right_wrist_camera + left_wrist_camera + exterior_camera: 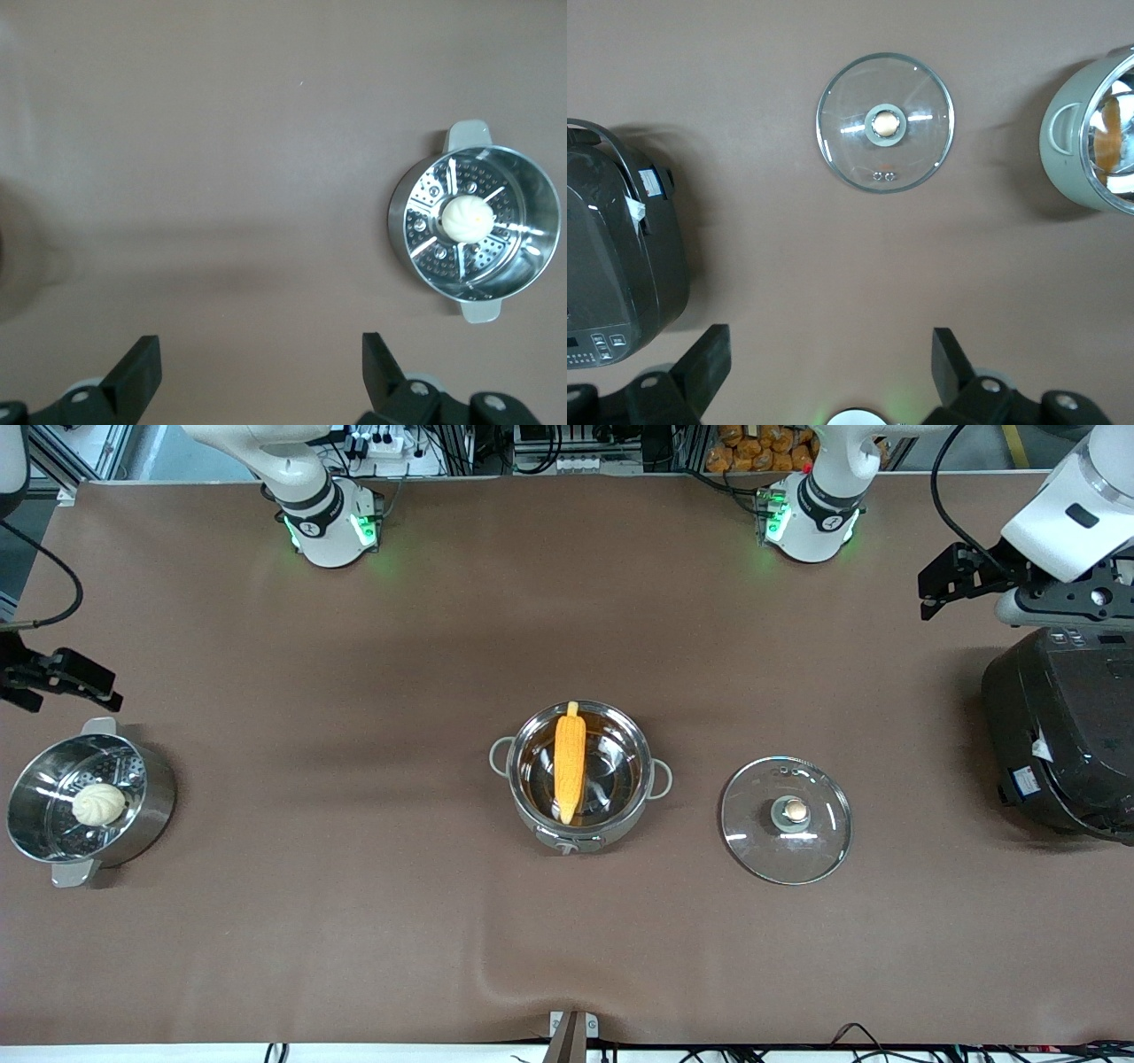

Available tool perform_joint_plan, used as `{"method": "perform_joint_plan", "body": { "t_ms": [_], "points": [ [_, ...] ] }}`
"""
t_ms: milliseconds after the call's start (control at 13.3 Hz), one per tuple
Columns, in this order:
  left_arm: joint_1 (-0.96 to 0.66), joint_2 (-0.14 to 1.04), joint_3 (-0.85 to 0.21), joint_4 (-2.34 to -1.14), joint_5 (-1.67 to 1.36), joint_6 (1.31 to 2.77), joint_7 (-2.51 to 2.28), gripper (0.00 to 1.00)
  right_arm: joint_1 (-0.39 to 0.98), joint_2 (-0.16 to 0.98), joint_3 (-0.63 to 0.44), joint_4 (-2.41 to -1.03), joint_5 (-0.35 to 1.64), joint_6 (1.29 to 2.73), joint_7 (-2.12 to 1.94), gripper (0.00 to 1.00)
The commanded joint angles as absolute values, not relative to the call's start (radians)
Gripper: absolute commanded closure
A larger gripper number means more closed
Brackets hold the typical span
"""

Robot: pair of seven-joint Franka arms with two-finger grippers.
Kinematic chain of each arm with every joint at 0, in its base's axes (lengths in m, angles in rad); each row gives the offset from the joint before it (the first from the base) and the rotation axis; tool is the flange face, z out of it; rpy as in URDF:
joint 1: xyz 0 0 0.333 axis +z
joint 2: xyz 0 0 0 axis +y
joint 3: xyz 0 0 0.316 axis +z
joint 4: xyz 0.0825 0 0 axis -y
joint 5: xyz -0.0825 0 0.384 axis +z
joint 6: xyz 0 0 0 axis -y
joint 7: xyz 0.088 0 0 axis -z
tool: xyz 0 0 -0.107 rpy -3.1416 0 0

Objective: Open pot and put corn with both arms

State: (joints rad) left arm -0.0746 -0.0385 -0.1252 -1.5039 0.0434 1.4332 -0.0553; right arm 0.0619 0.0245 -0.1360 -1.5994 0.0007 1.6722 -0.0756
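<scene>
The surface (354,921) is carrying everything, and the big black cooker (1059,744) is sitting at the left arm's end of it, with the left gripper (952,584) hanging over the surface just beside the cooker, its fingers (709,363) standing wide apart and holding nothing. At the right arm's end the steamer pot (133,824) with a bun (98,803) in it is resting, and the right gripper (62,677) is hovering above that pot's edge, also spread wide and empty. The pot (580,775) is standing open in the middle of the surface, well apart from both grippers, and the corn (569,762) is lying inside it, its long axis running from the robots' bases toward the front camera, one tip leaning on the rim. The lid (786,819) is lying flat, knob (795,810) up, beside the pot toward the left arm's end, so the left arm is the nearer one to it. By my judgement the task looks finished, with both arms waiting clear.
</scene>
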Motion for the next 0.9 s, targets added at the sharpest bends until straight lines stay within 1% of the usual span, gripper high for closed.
{"method": "perform_joint_plan", "body": {
  "t_ms": [0,75,226,301,527,828],
  "points": [
    [-0.092,-0.055,-0.1,-1.52,0.022,1.427,-0.038,0.0,0.043,-0.075,-0.123,-1.695,-0.002,1.657,-0.097,0.0],
    [-0.089,-0.051,-0.1,-1.517,0.017,1.427,-0.04,0.0,0.029,-0.078,-0.123,-1.686,-0.003,1.632,-0.097,0.0],
    [-0.078,-0.051,-0.107,-1.513,0.012,1.427,-0.04,0.0,0.023,-0.069,-0.123,-1.617,-0.003,1.556,-0.092,0.0],
    [-0.08,-0.049,-0.109,-1.511,0.012,1.427,-0.04,0.0,0.023,-0.071,-0.123,-1.611,-0.002,1.543,-0.089,0.0],
    [-0.069,-0.054,-0.1,-1.508,-0.044,1.428,-0.046,0.0,0.017,-0.074,-0.123,-1.611,0.003,1.539,-0.083,0.0],
    [-0.069,-0.055,-0.1,-1.505,-0.041,1.428,-0.048,0.0,0.017,-0.075,-0.123,-1.611,0.003,1.529,-0.077,0.0]
  ]
}}
